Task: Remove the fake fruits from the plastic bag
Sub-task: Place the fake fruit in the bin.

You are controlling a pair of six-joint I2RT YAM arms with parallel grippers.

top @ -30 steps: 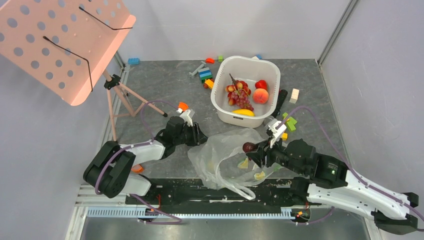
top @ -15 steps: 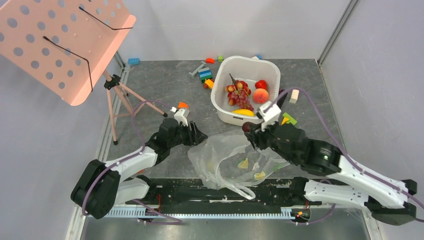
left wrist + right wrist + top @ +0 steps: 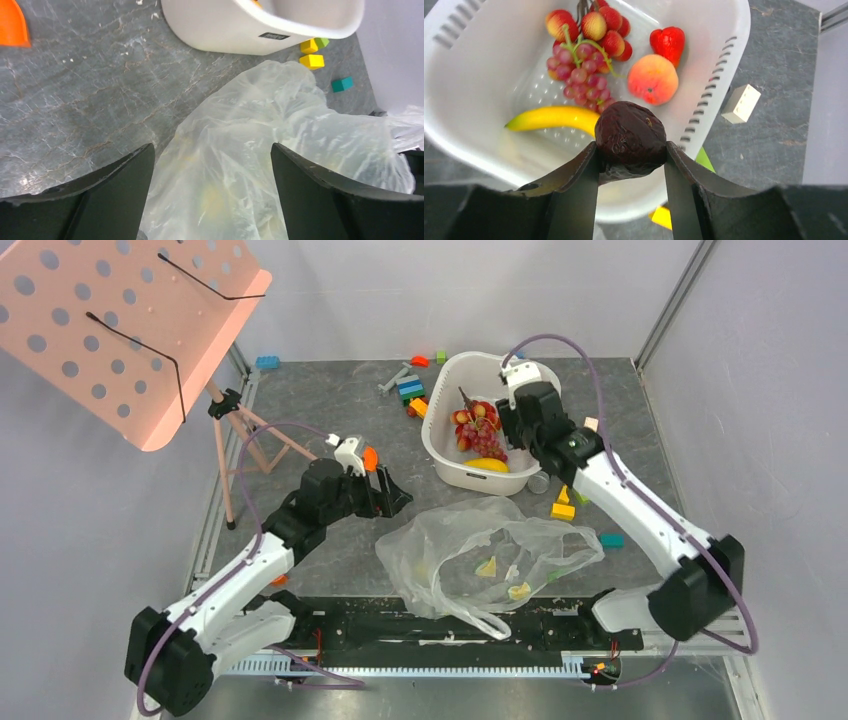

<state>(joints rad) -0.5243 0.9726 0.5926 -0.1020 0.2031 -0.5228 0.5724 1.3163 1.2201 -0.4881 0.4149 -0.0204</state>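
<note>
R gripper point(image 3: 631, 152) is clamped on dark plum point(image 3: 630, 131), hanging directly over white basin point(image 3: 736, 35) w/ grapes point(image 3: 584, 75), peach point(image 3: 653, 79) and banana point(image 3: 554, 117) below; letting go should drop it straight in. L gripper point(image 3: 212, 160), jaws wide apart, hovers over plastic bag point(image 3: 470, 535) edge, nearer arm to pale wedges point(image 3: 487, 566) inside.

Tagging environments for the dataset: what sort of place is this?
Probably a robot lab test cell: plain grey walls, two arms bolted to a rail, fake fruits in a white basin.
</note>
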